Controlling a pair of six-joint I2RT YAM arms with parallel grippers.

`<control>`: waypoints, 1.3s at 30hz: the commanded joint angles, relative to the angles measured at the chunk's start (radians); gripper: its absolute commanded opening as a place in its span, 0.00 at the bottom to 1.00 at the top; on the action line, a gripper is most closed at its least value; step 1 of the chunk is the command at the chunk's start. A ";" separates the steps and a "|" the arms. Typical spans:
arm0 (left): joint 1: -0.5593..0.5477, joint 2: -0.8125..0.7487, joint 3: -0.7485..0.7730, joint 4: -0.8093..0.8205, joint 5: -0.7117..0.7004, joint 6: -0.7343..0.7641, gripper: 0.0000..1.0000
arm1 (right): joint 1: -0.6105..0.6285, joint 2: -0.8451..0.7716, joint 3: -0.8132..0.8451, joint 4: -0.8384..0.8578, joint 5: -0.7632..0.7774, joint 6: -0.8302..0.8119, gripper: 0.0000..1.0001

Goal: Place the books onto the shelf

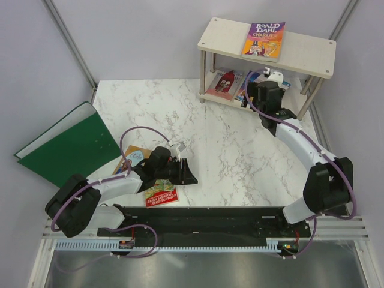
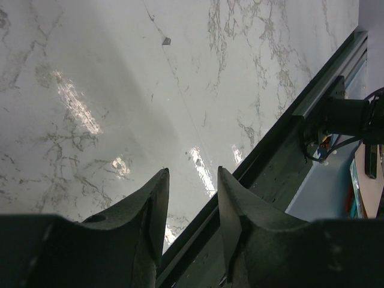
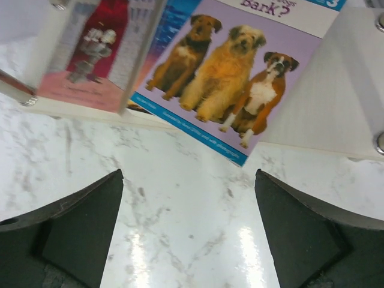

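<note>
At the shelf's foot, the right gripper has its jaws spread wide and empty over the white marble tabletop. Just ahead, a purple dog-cover paperback overhangs the cream-white two-tier metal-legged shelf. It lies on the lower board, beside a red figure-cover paperback. A purple-yellow Roald Dahl paperback lies on top. The left gripper is half-parted, holding nothing, with a tan paperback and a red-green paperback beside its arm. A large green folder lies farther left.

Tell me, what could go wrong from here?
The dog book sticks out past the lower shelf board; the open right gripper just in front could catch it while backing away and drag it off. The left gripper, close to the red book on the table, might shove it.
</note>
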State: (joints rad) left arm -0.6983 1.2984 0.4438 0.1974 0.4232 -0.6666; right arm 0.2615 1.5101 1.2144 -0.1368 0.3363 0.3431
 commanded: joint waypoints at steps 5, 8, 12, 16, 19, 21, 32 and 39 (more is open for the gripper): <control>-0.006 0.015 0.026 0.043 0.003 -0.022 0.44 | 0.041 0.125 0.118 -0.207 0.288 -0.190 0.98; -0.006 0.019 0.027 0.043 0.006 -0.022 0.44 | 0.054 0.173 0.154 -0.225 0.352 -0.214 0.95; -0.007 0.025 0.032 0.043 0.006 -0.022 0.44 | 0.093 0.235 0.192 -0.227 0.432 -0.249 0.89; -0.007 0.027 0.030 0.043 0.005 -0.022 0.44 | 0.133 0.294 0.231 -0.224 0.526 -0.280 0.82; -0.007 0.027 0.032 0.043 0.006 -0.022 0.44 | 0.137 0.344 0.264 -0.224 0.562 -0.292 0.81; -0.009 0.027 0.032 0.043 0.005 -0.022 0.44 | 0.139 0.378 0.284 -0.230 0.586 -0.296 0.80; -0.009 0.027 0.033 0.040 0.006 -0.022 0.44 | 0.122 0.502 0.341 -0.239 0.665 -0.306 0.77; -0.009 0.035 0.038 0.037 0.005 -0.021 0.44 | 0.093 0.495 0.350 -0.231 0.626 -0.293 0.63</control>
State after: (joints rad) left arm -0.7029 1.3224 0.4461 0.1978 0.4236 -0.6670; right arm 0.3759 2.0117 1.5105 -0.3771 0.9607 0.0479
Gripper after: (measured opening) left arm 0.445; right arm 0.647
